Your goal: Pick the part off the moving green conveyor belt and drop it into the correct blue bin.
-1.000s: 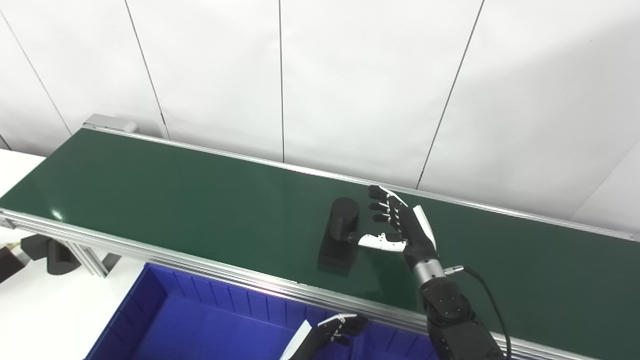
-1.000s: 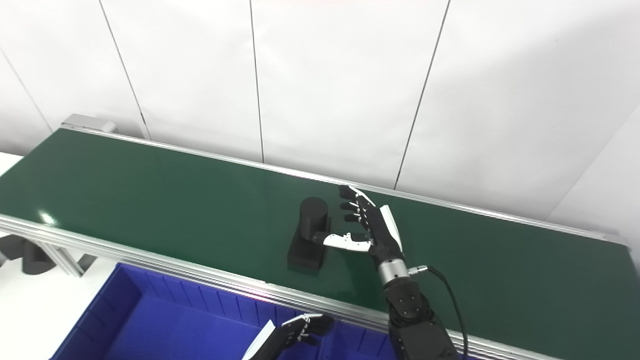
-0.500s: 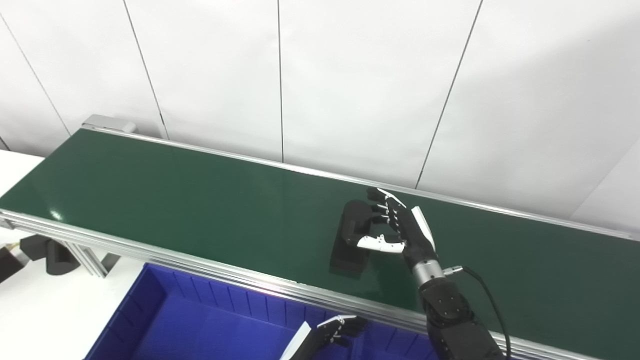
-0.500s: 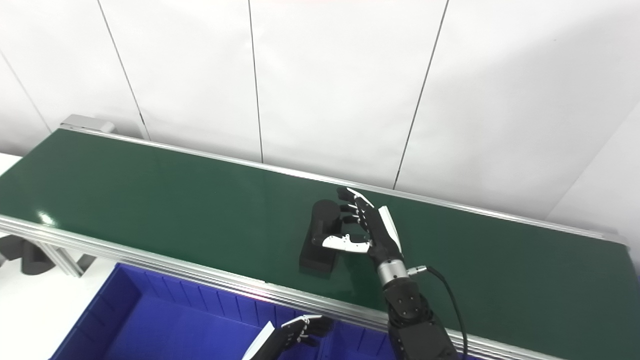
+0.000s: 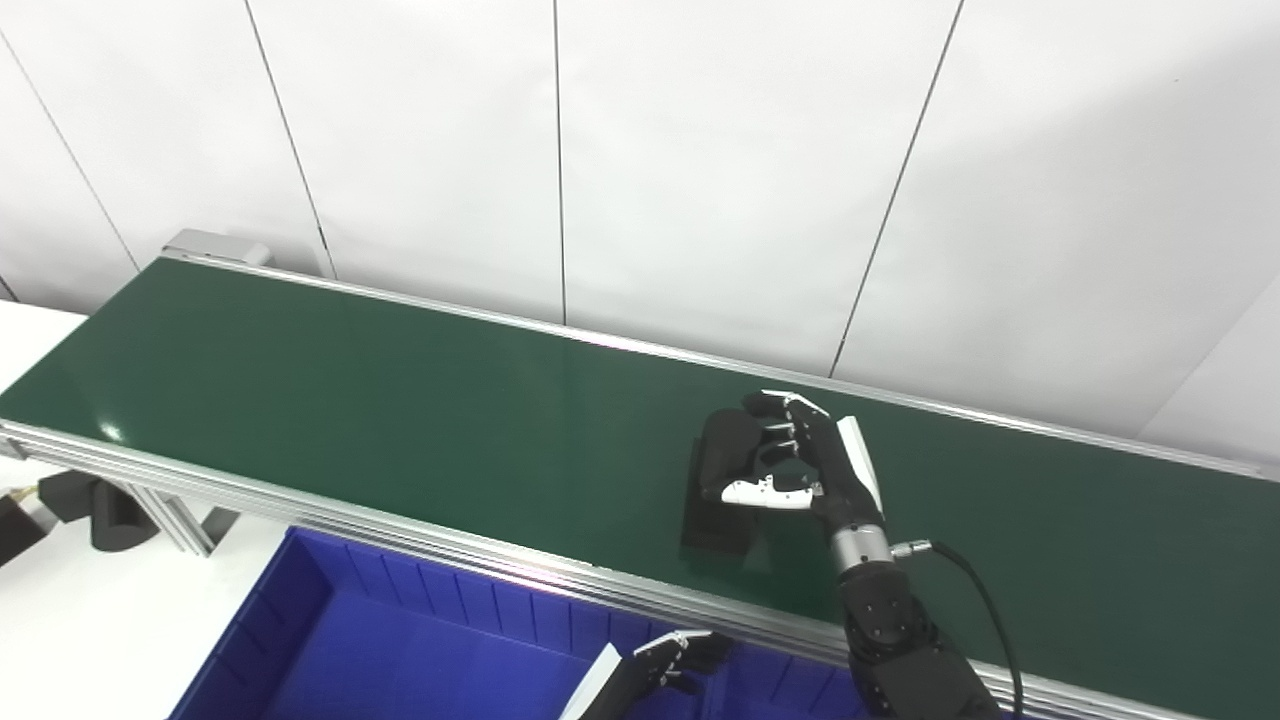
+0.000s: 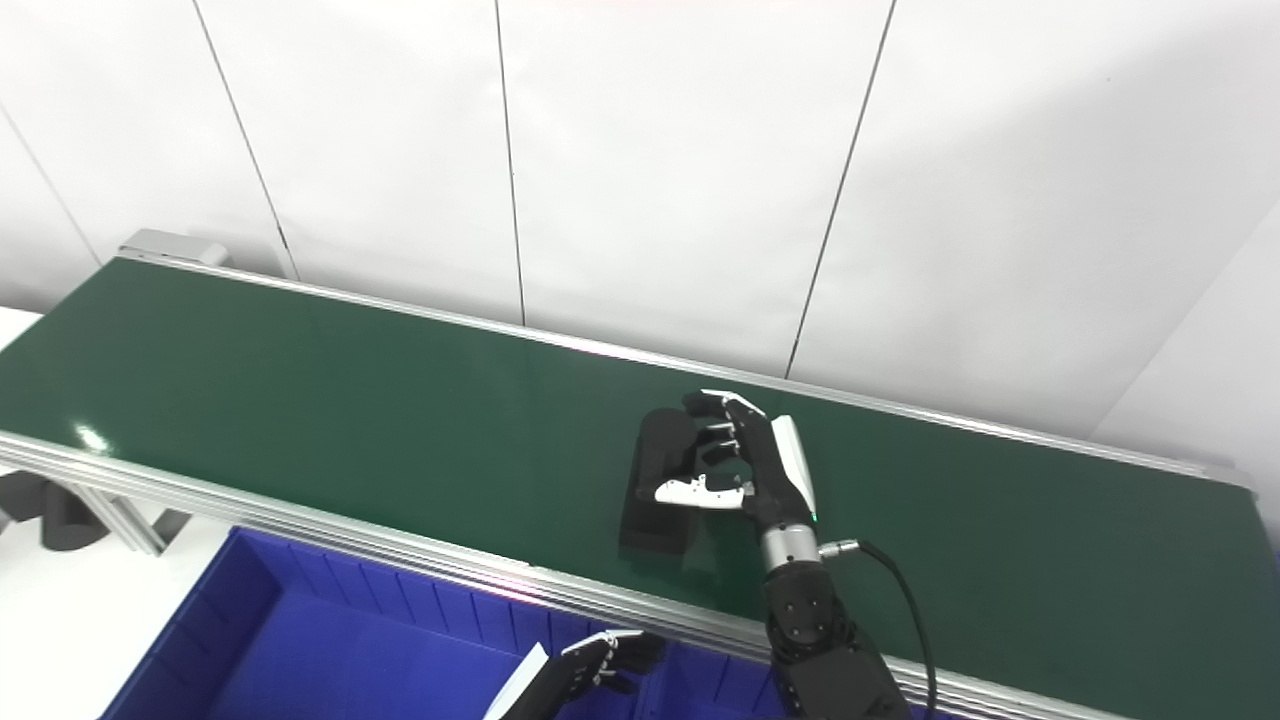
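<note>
The black part (image 5: 722, 480), a flat base with a stubby cylinder standing on its far end, sits on the green conveyor belt (image 5: 400, 400) a little right of the belt's middle, and the right robot hand (image 5: 800, 465) is right on it: fingers curled over the cylinder from the far side, white-tipped thumb pressed in on the near side. That reads as a closing grip on the part, though the base looks flat on the belt, so no lift yet. This is the pick step, caught at the moment of closure. Below the belt's near aluminium rail (image 5: 480, 545) lies the blue bin (image 5: 330, 620), its ribbed wall just under the rail. The left robot hand (image 5: 665, 665) hangs low over the bin's right end with fingers loosely curled and nothing in them. Next, by my reckoning: firm up the pinch on the cylinder, raise the part clear of the belt, then carry it over the near rail toward the bin without the base clipping the rail.
</note>
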